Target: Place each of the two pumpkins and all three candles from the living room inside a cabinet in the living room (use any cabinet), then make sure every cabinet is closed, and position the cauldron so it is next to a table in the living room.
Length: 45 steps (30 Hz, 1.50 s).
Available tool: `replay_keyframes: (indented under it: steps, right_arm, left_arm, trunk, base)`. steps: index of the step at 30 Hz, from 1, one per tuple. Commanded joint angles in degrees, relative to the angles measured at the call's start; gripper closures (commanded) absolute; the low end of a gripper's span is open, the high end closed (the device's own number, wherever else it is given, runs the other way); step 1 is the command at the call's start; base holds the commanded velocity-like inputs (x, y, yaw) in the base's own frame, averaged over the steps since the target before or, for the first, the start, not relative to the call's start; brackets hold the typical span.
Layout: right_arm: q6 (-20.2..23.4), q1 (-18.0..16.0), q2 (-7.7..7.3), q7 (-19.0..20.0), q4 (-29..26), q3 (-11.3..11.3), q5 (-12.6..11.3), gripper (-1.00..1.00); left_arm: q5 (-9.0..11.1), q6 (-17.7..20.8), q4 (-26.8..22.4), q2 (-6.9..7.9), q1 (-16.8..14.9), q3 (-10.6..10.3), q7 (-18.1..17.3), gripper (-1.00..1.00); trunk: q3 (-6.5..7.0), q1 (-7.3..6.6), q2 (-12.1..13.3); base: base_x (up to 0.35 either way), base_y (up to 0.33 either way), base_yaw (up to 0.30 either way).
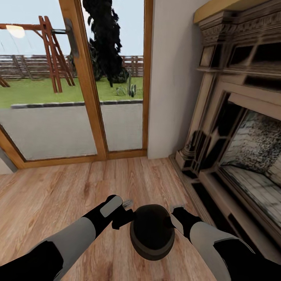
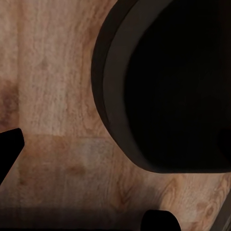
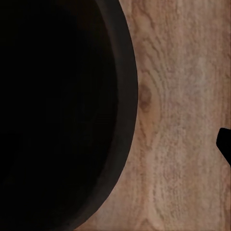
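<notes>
Nearest: cauldron held between both arms, low in front of the trunk, above the wood floor. In the head view it appears to hang clear of the boards, though contact underneath is hidden.

Left gripper presses against the pot's left flank; right gripper against the right flank. The hold looks like a two-sided squeeze on the belly. Whether each pair of fingers is spread or closed cannot be told: one fingertip of each pair is lost against the black pot. Left wrist view: flared rim and dark belly close up, boards behind. Right wrist view: pot wall at very close range, boards beside it.

Handling, judged:
- Rigid, round-bellied, matte. No soft give, so grip depends on friction alone.
- Likely heavy for its bulk; too wide for one gripper.
- Curved sides invite slipping downward or rolling if the arms' pressure is uneven.
- Better purchase probably under the flare of the rim, where the narrower neck gives a ledge, opposite sides, level.

Farther: fireplace along the right, white wall, glazed door with lawn and swing frame outside. No table in sight.
</notes>
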Motion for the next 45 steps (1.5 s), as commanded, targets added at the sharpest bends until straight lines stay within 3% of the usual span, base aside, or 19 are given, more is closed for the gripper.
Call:
replay_keyframes:
  steps: [1, 4, 17, 35, 40, 43, 45]
  right_arm:
    - [0.0, 0.0, 0.0, 0.01, 0.0, 0.01, 0.01, -1.0]
    - [0.0, 0.0, 0.0, -0.01, 0.0, 0.01, 0.01, -1.0]
    - [-1.05, -2.02, 0.01, 0.16, 0.55, 0.26, -0.34, -1.0]
    - [-0.97, -2.05, 0.19, 0.14, 0.53, 0.27, -0.35, -1.0]
    - [-0.97, -2.05, 0.26, 0.17, 0.59, 0.27, -0.33, -1.0]
    - [-0.99, -2.07, 0.29, 0.3, 0.56, 0.33, -0.27, -1.0]
    - [-0.98, -2.07, 0.33, 0.27, 0.59, 0.35, -0.26, -1.0]
  left_arm:
    - [0.0, 0.0, 0.0, 0.0, 0.0, 0.0, 0.0, -1.0]
    - [0.0, 0.0, 0.01, -0.01, 0.0, 0.0, 0.0, -1.0]
    - [-0.8, -2.51, 0.53, 1.16, 1.13, -0.55, -0.3, -1.0]
    - [-1.02, -2.86, 0.49, 1.2, 1.14, -0.57, 0.02, -1.0]
    - [-2.47, -2.92, 0.52, 1.28, 1.14, -0.53, 0.3, -1.0]
    - [-4.17, -3.06, 0.53, 1.3, 1.14, -0.58, 0.65, -1.0]
    - [-6.31, -4.41, 0.53, 1.19, 1.14, -0.55, 2.58, -1.0]
  trunk:
    - [-0.18, 0.22, -0.42]
    - [-0.72, 0.88, -1.62]
    - [-0.71, 0.88, -1.61]
    - [0.23, 0.88, -1.61]
    - [0.24, 0.88, -1.61]
    - [0.24, 0.88, -1.61]
    - [0.24, 0.88, -1.61]
  base:
    - [0.0, 0.0, 0.0]
    - [0.0, 0.0, 0.0]
    - [0.0, 0.0, 0.0]
    - [0.0, 0.0, -0.149]
    - [0.0, 0.0, -0.009]
    - [0.0, 0.0, -0.001]
    - [0.0, 0.0, 0.0]
